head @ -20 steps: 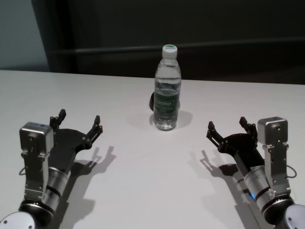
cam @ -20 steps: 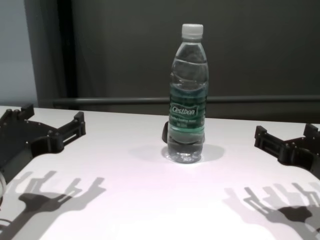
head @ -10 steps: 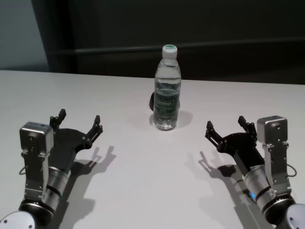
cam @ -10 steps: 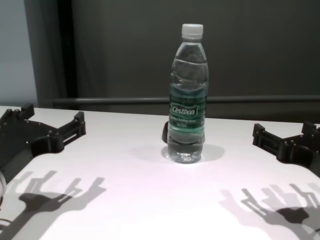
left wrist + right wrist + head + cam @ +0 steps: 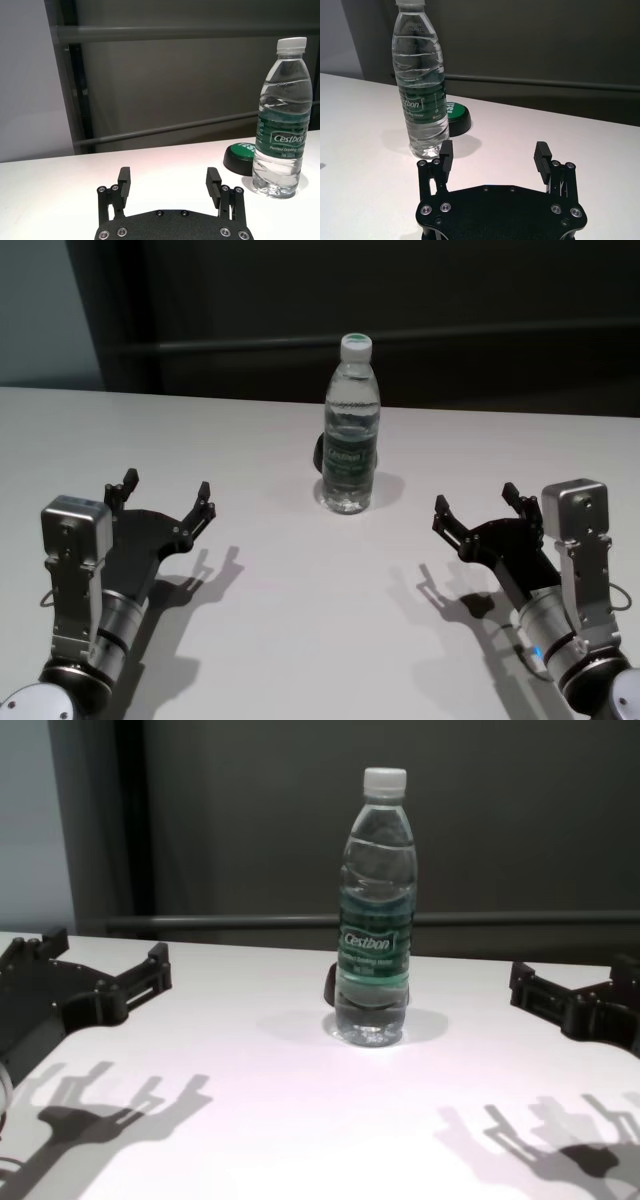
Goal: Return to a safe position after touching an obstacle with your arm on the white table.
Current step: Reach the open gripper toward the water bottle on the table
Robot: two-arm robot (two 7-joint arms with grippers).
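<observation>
Toward the white table's (image 5: 300,620) far edge, mid-width, our tall clear plastic water bottle with white cap (image 5: 350,426) stands upright, untouched. Our right gripper (image 5: 480,508), fingers spread and empty, has lifted slightly near the right edge, suggesting retreat; our left gripper (image 5: 165,495) hangs spread, unmoved.

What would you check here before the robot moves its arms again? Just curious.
1. Water bottle upright on the white table: ok.
2. Left gripper open, holding nothing: ok.
3. Right gripper open, holding nothing: ok.
4. Both grippers apart from the bottle: ok.
5. Green-topped dark disc just behind the bottle, away from both arms: ok.
6. Whether the bottle's cap is screwed tight: cannot tell.
</observation>
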